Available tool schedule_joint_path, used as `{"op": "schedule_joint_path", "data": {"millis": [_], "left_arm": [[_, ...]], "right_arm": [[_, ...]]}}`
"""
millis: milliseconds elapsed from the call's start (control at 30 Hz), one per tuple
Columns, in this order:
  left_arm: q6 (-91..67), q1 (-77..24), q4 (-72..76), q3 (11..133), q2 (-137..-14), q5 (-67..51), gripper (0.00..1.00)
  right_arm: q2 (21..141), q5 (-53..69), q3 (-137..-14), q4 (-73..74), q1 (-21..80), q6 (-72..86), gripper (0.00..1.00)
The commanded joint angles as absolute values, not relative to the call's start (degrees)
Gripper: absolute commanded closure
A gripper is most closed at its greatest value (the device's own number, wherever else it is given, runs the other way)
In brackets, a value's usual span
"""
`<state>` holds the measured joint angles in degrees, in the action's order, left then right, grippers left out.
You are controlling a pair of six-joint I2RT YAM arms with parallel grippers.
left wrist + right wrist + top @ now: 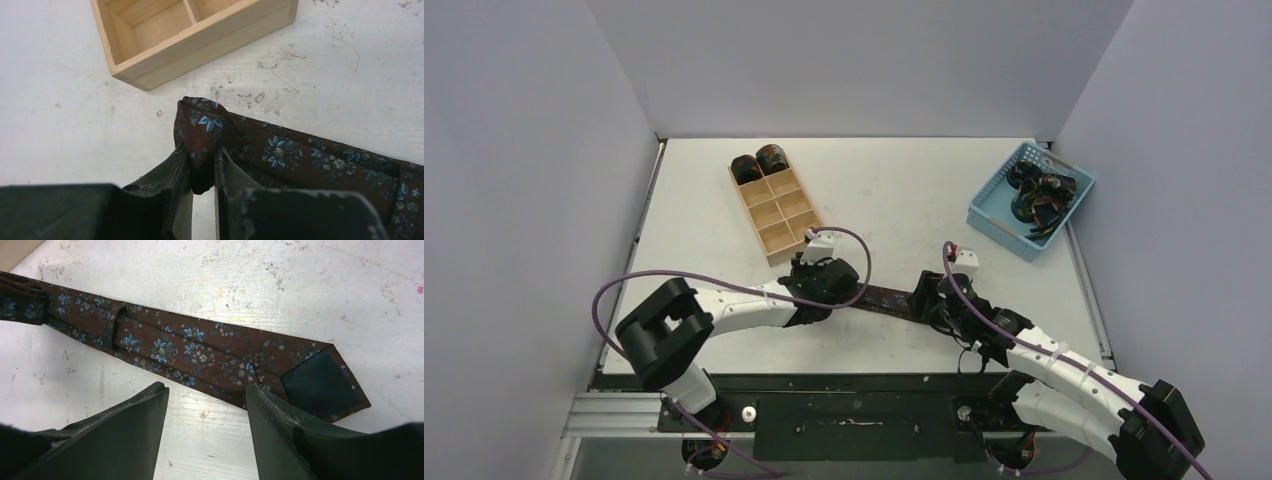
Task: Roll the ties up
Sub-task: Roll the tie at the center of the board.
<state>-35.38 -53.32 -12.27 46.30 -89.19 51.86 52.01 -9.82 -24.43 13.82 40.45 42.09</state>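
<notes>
A dark brown tie [884, 298] with small blue flowers lies flat on the table between my two grippers. My left gripper [202, 160] is shut on the tie's bunched, folded end [202, 127] near the wooden tray. In the right wrist view the tie's wide pointed end [320, 377] lies underside up, showing its dark lining. My right gripper [206, 390] is open and empty, just at the near edge of that end. Two rolled ties [760, 163] sit in the tray's far compartments. More ties [1039, 195] lie tangled in the blue basket.
The tan wooden tray [776, 208] stands just beyond my left gripper, its near corner [135, 75] close to the held end. The light blue basket [994, 205] stands at the far right. White walls close in the table on three sides.
</notes>
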Motion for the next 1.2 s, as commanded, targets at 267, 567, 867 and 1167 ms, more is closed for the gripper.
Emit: {"op": "schedule_joint_path", "data": {"millis": [267,567,867,1167], "left_arm": [[-31.39,-62.5,-17.34,55.63,-104.38,62.51,1.0],[-31.65,-64.26,-13.05,55.33,-104.65,54.6,0.54],[-32.98,-64.31,-14.26,55.18,-98.55,49.92,0.2],[-35.22,-64.23,-18.69,54.07,-87.08,45.94,0.03]], "right_arm": [[48.35,-11.82,-25.5,14.51,38.63,39.59,0.4],[46.24,-12.5,-24.04,14.64,38.23,39.91,0.39],[46.33,-12.4,-24.54,14.68,38.06,39.82,0.38],[47.61,-10.29,-26.47,13.89,37.7,38.95,0.37]]}}
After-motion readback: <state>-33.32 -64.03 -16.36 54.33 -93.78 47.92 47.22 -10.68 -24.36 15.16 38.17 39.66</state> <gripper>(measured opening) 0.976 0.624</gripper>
